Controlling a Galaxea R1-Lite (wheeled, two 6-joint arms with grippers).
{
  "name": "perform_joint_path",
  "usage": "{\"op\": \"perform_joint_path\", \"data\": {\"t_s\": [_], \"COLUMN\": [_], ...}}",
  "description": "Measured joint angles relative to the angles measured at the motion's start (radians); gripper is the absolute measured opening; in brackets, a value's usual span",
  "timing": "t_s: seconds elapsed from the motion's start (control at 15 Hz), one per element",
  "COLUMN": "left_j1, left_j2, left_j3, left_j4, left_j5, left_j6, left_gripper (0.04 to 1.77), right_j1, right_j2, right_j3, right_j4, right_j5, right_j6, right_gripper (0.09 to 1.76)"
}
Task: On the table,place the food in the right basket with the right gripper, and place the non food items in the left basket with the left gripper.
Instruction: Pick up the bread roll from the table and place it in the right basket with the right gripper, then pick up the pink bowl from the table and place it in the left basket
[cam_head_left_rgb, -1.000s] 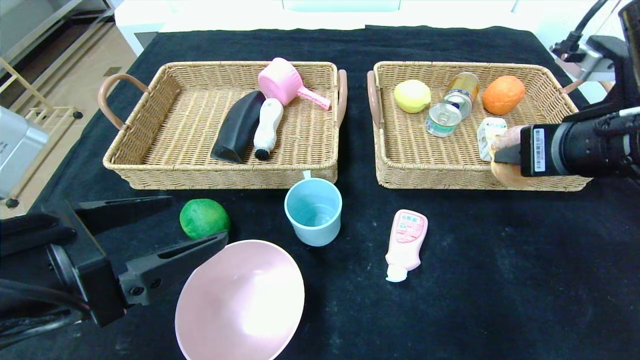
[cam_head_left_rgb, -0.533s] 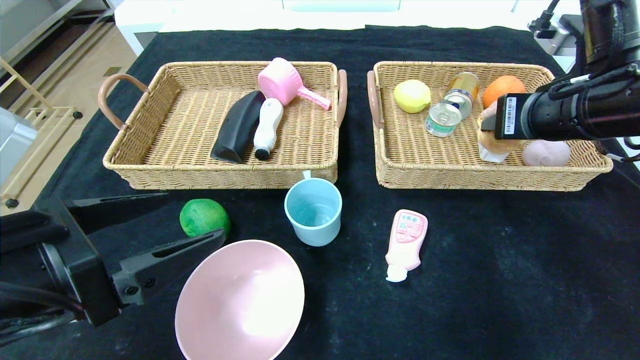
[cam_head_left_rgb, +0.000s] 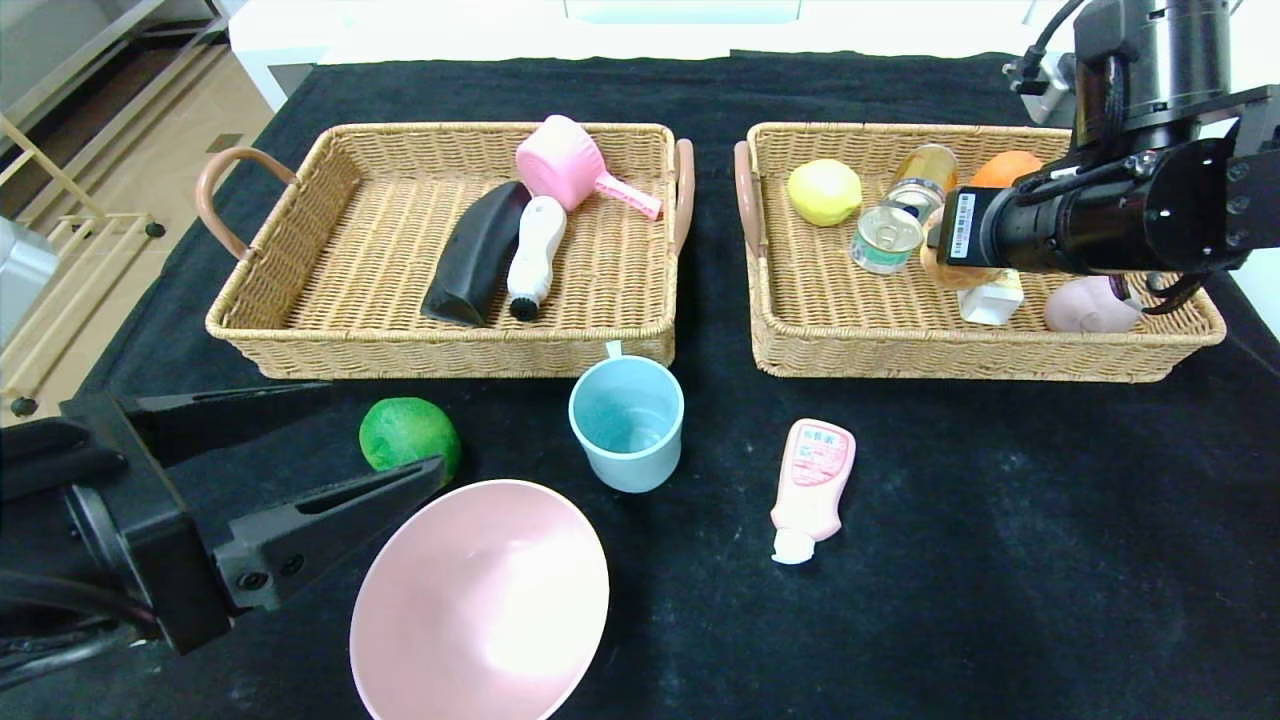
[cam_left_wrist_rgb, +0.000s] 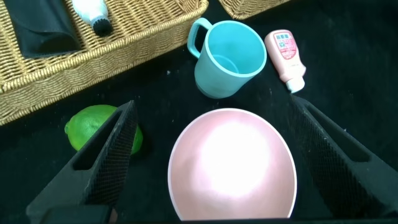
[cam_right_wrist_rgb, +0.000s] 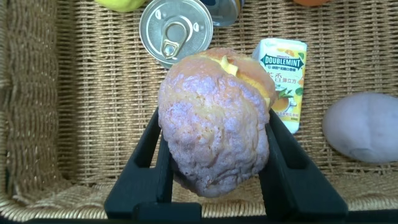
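Note:
My right gripper (cam_head_left_rgb: 945, 258) is shut on the brown round bun (cam_right_wrist_rgb: 214, 118) and holds it just above the floor of the right basket (cam_head_left_rgb: 960, 365), beside the small white carton (cam_right_wrist_rgb: 283, 78). My left gripper (cam_head_left_rgb: 380, 430) hangs open low at the front left of the table (cam_head_left_rgb: 1000, 560). Its jaws stand wide on either side of the far rim of the pale pink bowl (cam_left_wrist_rgb: 233, 165), touching nothing. The green fruit (cam_head_left_rgb: 405, 432) lies by one finger. The light blue mug (cam_head_left_rgb: 627, 420) stands upright and the pink squeeze bottle (cam_head_left_rgb: 812, 485) lies flat, both in front of the baskets.
The left basket (cam_head_left_rgb: 440, 350) holds a black object (cam_head_left_rgb: 475, 255), a white brush (cam_head_left_rgb: 535, 255) and a pink scoop (cam_head_left_rgb: 570, 165). In the right basket lie a yellow lemon (cam_head_left_rgb: 824, 192), two cans (cam_head_left_rgb: 888, 238), an orange (cam_head_left_rgb: 1005, 168) and a pale pink ball (cam_head_left_rgb: 1090, 305).
The right gripper has carried the bun from the basket's front right rim inward and to the left, over the basket's middle. The left gripper has barely shifted.

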Motion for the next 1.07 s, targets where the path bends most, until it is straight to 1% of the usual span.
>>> {"op": "perform_joint_path", "data": {"t_s": [0.07, 0.27, 0.47, 0.73, 1.07], "left_j1": [0.0, 0.0, 0.0, 0.0, 0.0], "left_j2": [-0.001, -0.001, -0.002, -0.002, -0.002], "left_j3": [0.0, 0.0, 0.0, 0.0, 0.0], "left_j4": [0.0, 0.0, 0.0, 0.0, 0.0], "left_j5": [0.0, 0.0, 0.0, 0.0, 0.0], "left_j6": [0.0, 0.0, 0.0, 0.0, 0.0], "left_gripper": [1.72, 1.72, 1.72, 1.72, 1.72], "right_j1": [0.001, 0.017, 0.02, 0.02, 0.02], "right_j2": [0.004, 0.007, 0.008, 0.008, 0.005], "right_j3": [0.0, 0.0, 0.001, 0.003, 0.004], "right_j4": [0.001, 0.004, 0.005, 0.008, 0.01], "right_j5": [-0.002, -0.005, -0.005, -0.004, -0.004], "right_j6": [-0.002, 0.0, 0.0, 0.0, 0.001], "right_gripper": [0.83, 1.12, 1.32, 1.48, 1.58]}}
